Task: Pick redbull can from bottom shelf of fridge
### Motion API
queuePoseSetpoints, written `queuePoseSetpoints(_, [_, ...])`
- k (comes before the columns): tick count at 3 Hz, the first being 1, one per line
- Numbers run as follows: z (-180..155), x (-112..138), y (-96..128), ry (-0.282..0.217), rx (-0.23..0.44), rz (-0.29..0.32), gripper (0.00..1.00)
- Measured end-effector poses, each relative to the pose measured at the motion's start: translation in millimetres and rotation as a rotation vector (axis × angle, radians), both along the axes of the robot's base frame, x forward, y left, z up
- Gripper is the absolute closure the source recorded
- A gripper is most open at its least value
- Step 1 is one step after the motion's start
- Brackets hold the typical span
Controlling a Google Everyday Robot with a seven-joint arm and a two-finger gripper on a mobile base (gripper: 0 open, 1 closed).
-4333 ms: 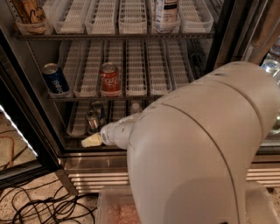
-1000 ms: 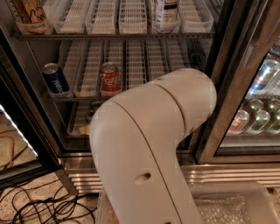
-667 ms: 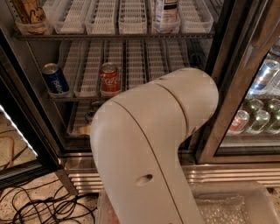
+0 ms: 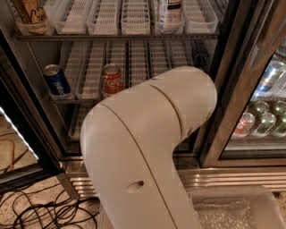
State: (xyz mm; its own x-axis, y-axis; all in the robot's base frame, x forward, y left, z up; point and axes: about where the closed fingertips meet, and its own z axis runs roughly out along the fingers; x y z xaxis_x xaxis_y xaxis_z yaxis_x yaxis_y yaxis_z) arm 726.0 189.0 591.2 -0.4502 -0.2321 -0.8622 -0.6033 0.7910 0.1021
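The fridge (image 4: 223, 89) stands open in front of me, with white slotted lane trays on dark racks. My arm's large white housing (image 4: 147, 147) fills the middle of the view and covers most of the bottom shelf (image 4: 78, 121); only a strip of its left tray shows. The redbull can is hidden behind the arm. The gripper is also hidden behind the arm, somewhere at the level of the bottom shelf.
A dark-blue Pepsi can (image 4: 56, 81) and a red Coke can (image 4: 112, 79) stand on the middle rack. A bottle (image 4: 169, 11) stands on the top rack. The neighbouring cooler's cans (image 4: 263, 118) are at right. Cables (image 4: 40, 210) lie on the floor at left. A ribbed steel base (image 4: 232, 176) runs below.
Since 4.3 s ago the arm has swung left and in front of the bottom shelf, hiding the gripper and the cans there. Over the last second it has barely moved.
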Motion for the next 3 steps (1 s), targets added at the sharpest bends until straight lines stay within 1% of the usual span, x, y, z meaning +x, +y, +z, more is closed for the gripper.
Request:
queuePoseSetpoints(1, [0.0,0.0,0.0,0.000,0.000,0.000,0.79])
queuePoseSetpoints(2, [-0.1,5.5,3.1,-0.007,-0.006,0.025,1.00])
queuePoseSetpoints(3, [-0.1,5.5,3.1,-0.007,-0.006,0.025,1.00])
